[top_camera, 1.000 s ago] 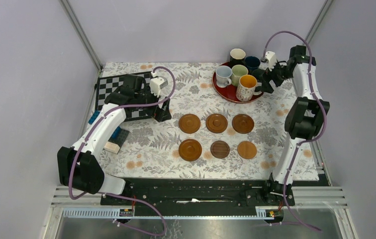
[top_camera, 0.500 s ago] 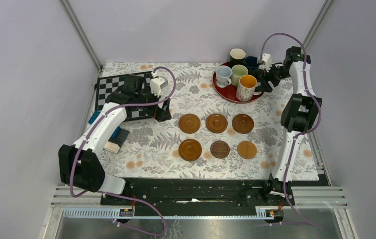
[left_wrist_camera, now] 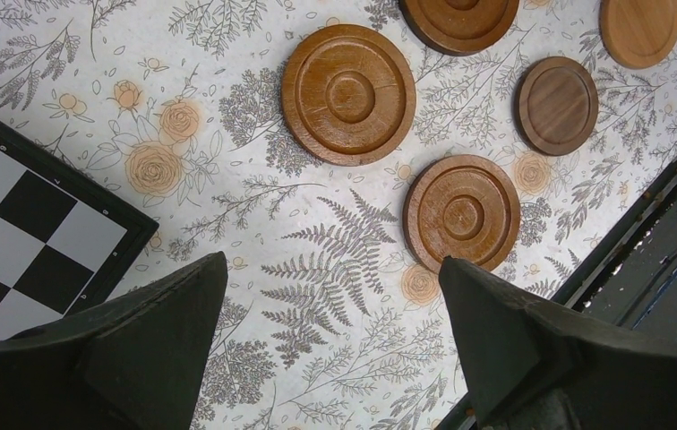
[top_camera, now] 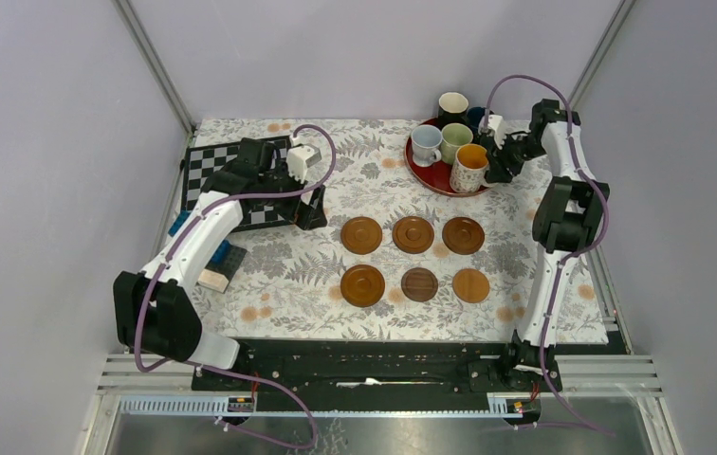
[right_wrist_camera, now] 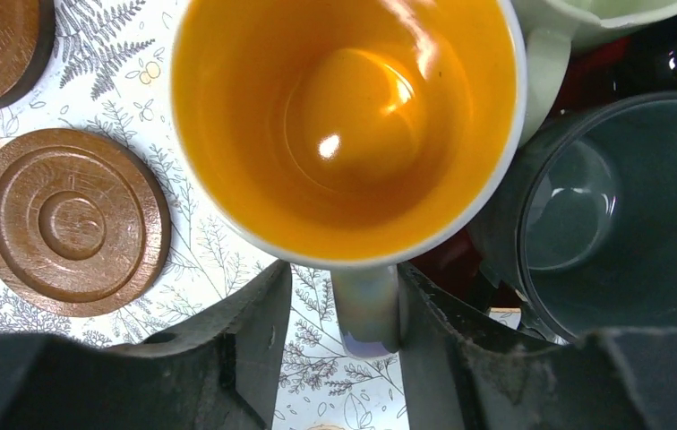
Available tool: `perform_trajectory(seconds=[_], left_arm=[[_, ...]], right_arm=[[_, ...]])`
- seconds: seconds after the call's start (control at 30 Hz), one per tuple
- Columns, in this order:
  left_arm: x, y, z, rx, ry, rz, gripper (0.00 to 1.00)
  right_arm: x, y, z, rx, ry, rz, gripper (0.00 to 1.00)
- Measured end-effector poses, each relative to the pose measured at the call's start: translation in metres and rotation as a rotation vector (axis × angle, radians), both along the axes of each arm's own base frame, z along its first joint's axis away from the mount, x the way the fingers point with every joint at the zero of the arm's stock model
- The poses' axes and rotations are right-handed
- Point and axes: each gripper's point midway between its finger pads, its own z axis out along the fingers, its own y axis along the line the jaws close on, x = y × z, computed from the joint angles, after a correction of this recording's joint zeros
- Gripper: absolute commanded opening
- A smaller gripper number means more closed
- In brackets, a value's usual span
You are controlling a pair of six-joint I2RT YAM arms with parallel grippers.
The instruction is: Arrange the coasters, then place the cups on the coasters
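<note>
Top external shows you six coasters (top_camera: 413, 234) in two tidy rows of three on the surface (top_camera: 279, 275), so arranging looks done, yet every visible cup (top_camera: 456, 142) sits on the red tray (top_camera: 433, 177) at the far right. Your right fingers (right_wrist_camera: 227, 358) straddle the handle (right_wrist_camera: 366, 313) of the glossy, orange-lined white mug (right_wrist_camera: 344, 125), partly open and not yet clamped. Your left fingers (left_wrist_camera: 138, 349) gape empty beside the chessboard (top_camera: 211, 163).

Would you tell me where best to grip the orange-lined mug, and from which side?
Its handle, from the right: the orange-lined mug stands upright with the handle sticking out free toward the right pincer, while the dark grey mug and pale green mug crowd its far side.
</note>
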Motion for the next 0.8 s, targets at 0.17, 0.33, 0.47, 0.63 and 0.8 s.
perform_trajectory(seconds=[0.17,0.33,0.47,0.63,0.8], left_arm=[[-0.003,0.002,0.000,0.009,0.011,0.005,0.99],[-0.003,0.004,0.003,0.015,-0.001,0.012,0.99],[-0.004,0.005,0.008,0.016,-0.018,0.017,0.99],[-0.004,0.005,0.009,0.014,-0.017,0.020,0.99],[-0.004,0.006,0.009,0.011,-0.013,0.027,0.99]], right_arm=[[-0.005,0.004,0.006,0.001,-0.009,-0.003,0.48],[-0.015,0.009,0.006,0.002,-0.020,-0.011,0.47],[-0.024,0.012,0.000,0.004,-0.026,-0.024,0.47],[-0.026,0.015,-0.011,0.011,-0.031,-0.060,0.49],[-0.023,0.018,-0.026,0.025,-0.028,-0.120,0.53]])
